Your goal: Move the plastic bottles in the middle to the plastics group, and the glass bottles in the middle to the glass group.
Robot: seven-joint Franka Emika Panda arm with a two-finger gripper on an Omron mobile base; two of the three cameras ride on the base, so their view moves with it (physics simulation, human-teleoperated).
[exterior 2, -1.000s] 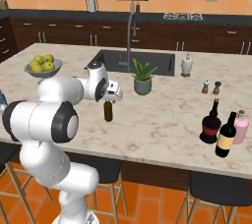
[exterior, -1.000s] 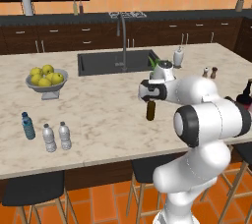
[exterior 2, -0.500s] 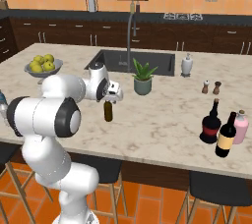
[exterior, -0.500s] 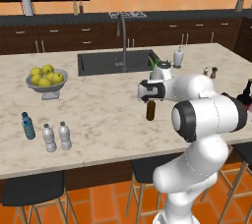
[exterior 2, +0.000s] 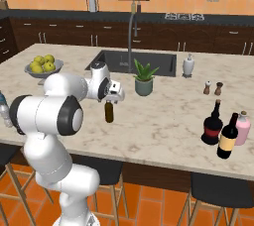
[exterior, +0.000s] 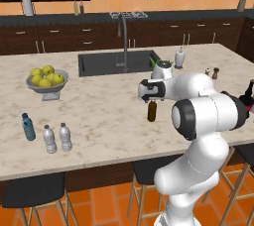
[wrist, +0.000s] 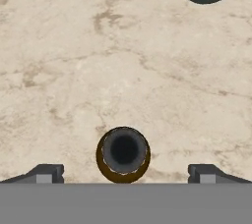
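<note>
Bottle: the slim brown-olive glass bottle with a dark cap point(wrist: 123, 154) stands upright on the marble counter point(exterior: 99, 106), in front of the sink point(exterior: 119, 62).
Claw: the gripper point(wrist: 123, 175) is spread wide above it, fingertips point(wrist: 47, 173) well apart from the cap (nothing grasped).
Handling: probably stiff, slippery, fragile and top-heavy.
Hold: around the neck, under the cap.
</note>
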